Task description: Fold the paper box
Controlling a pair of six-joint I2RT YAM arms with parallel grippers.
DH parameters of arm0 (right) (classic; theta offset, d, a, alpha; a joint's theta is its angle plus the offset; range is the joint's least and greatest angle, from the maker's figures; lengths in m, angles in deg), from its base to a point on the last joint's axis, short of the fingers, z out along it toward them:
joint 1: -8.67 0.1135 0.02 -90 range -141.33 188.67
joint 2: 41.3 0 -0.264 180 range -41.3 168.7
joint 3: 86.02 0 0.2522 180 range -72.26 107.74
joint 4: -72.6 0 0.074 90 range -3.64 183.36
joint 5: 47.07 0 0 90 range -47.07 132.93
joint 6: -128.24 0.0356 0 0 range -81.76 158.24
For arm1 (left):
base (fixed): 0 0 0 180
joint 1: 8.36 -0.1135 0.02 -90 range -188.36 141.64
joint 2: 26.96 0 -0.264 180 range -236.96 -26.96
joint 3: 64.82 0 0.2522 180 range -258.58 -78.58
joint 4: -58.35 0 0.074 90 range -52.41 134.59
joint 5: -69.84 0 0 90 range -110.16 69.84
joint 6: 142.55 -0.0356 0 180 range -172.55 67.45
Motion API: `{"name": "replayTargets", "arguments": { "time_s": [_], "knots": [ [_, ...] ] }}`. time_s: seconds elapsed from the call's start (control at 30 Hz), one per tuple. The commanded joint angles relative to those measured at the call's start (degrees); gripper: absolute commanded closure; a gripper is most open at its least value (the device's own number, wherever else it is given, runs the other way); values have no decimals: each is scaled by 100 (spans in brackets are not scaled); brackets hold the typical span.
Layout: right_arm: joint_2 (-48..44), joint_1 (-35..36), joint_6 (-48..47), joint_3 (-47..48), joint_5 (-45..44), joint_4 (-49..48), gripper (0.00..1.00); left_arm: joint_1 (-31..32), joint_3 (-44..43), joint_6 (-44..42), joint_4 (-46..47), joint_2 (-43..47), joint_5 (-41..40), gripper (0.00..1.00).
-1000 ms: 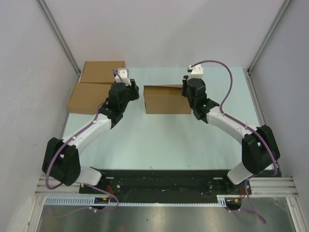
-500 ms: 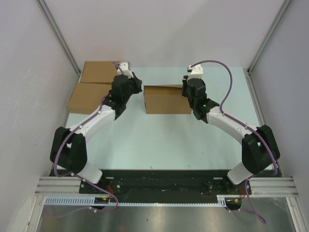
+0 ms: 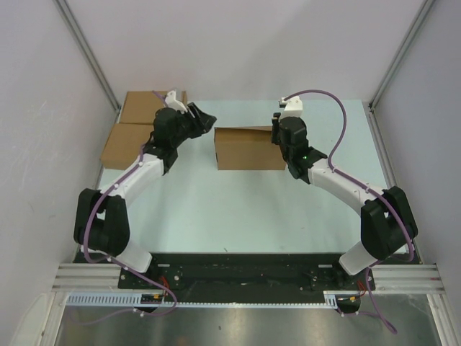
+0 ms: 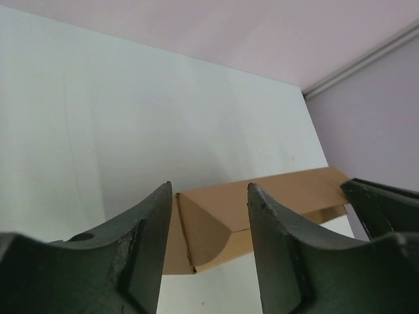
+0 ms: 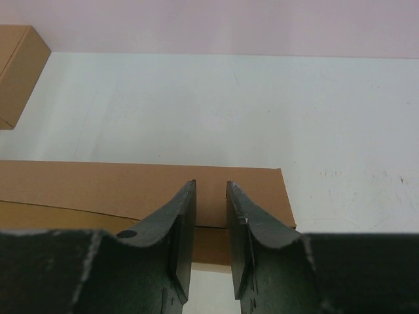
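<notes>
Seems to brace the paper box (image 3: pixel 248 150), mid-frame from above, with the right gripper (image 5: pixel 211 188) barely parted at its right end, hold unclear, leaving the left gripper (image 3: pixel 204 120) half-open, empty, facing its left end.

The paper box (image 3: pixel 248 148), a plain brown cardboard mailer already made up into a shallow rectangular shape, lies flat on the pale table (image 3: pixel 216 202), in the middle of the far half with its long side running left to right. Its lid is not fully down: the left wrist view shows the box (image 4: pixel 262 209) gaping in a wedge at its left end, while the right wrist view shows the box (image 5: pixel 98 186) with a curved seam under the lid.
</notes>
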Motion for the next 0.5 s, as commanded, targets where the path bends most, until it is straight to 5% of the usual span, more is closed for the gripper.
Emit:
{"name": "replayTargets", "arguments": {
  "time_s": [0.0, 0.2, 0.47],
  "knots": [
    [51, 40, -6, 16, 67, 332, 69, 14, -211, 192, 59, -61, 719, 44],
    [51, 49, -33, 16, 67, 323, 69, 6, -237, 60, -125, -219, 931, 48],
    [24, 66, -50, 16, 41, 393, 70, -65, -44, 218, -47, -377, 966, 69]
  ]
}}
